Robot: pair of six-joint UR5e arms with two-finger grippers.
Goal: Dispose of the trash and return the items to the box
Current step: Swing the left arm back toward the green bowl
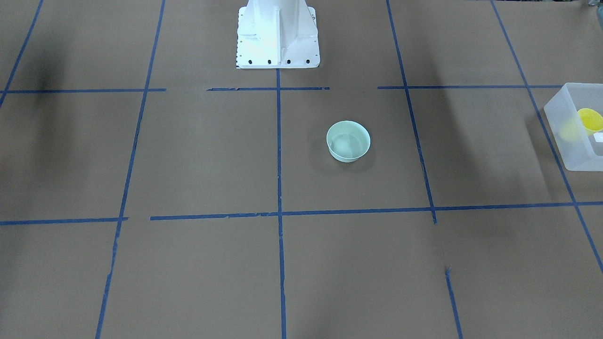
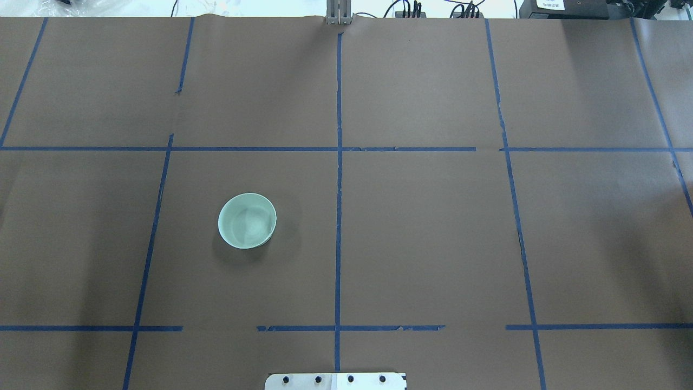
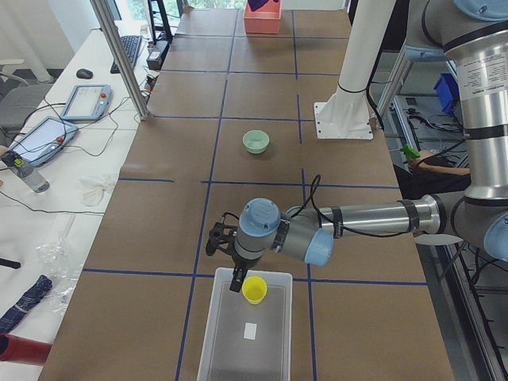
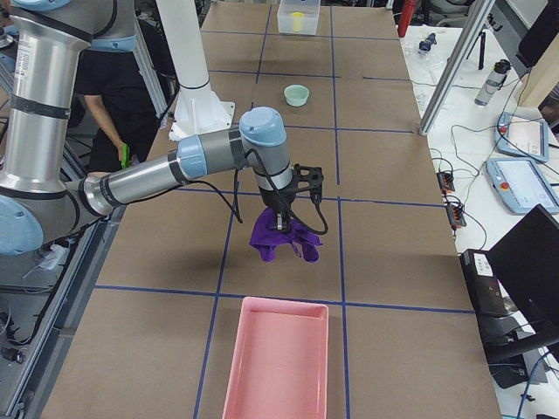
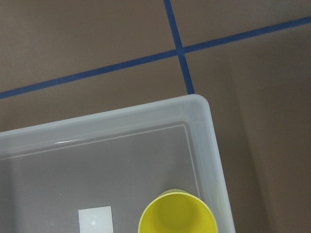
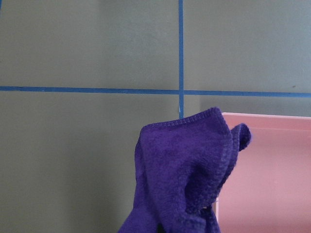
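The yellow cup [image 3: 254, 290] is inside the walls of the white box [image 3: 213, 337], close to one corner. The left gripper [image 3: 236, 284] is right beside the cup. I cannot tell if it is wide or pinching. A purple cloth [image 4: 284, 242] hangs under the right gripper [image 4: 281, 223], near a pink tray [image 4: 272, 375]. That gripper is pinching the cloth. A green bowl [image 1: 348, 141] stands alone on the desk [image 1: 198, 155].

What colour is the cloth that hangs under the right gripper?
The cloth is purple, shown best in the right wrist-mounted view.
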